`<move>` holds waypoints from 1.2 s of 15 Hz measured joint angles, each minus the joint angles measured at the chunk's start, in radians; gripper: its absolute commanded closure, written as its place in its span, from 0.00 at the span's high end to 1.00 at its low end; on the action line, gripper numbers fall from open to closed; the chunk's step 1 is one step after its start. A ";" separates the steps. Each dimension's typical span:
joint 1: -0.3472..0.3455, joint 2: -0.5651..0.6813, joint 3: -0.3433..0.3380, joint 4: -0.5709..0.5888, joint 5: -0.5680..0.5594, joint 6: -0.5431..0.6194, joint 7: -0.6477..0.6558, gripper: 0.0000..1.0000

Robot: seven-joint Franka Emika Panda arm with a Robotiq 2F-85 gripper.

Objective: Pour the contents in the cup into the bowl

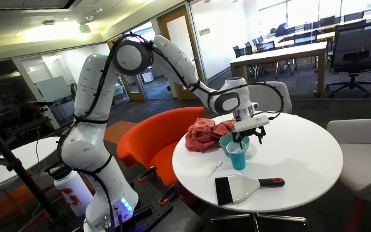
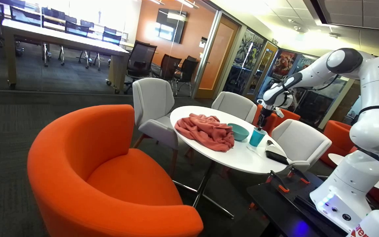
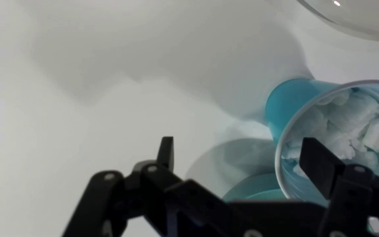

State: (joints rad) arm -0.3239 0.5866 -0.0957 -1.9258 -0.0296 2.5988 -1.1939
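Windows (image 1: 303, 14): blazing white!
Carpet (image 2: 8, 148): dark grey underfoot.
Wall (image 2: 194, 29): orange, with a dark screen (image 2: 171, 25).
Armchair (image 2: 117, 177): orange too!

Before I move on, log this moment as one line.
cup: upright on table, white pieces inside; tool: open, at cup's rim; bowl: near cup; pour: not yet done

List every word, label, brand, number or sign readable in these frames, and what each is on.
"EXIT": on the exit sign near the ceiling, in an exterior view.
White bottle: red logo and lettering in both exterior views, not clear enough to read.
Small rectangular plate: too blurred to read.
White housing at the robot's wrist: tiny mark, unreadable.
Wall posters: any text too small to read.
Wrist view: none seen.
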 measured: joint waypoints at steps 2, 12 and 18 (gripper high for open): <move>0.000 0.009 0.000 0.008 -0.004 0.000 0.000 0.60; 0.001 0.025 0.002 0.026 -0.029 0.000 0.000 0.00; 0.011 0.000 0.003 0.029 -0.045 0.000 0.007 0.01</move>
State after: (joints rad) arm -0.3131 0.5865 -0.0924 -1.8966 -0.0751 2.5984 -1.1868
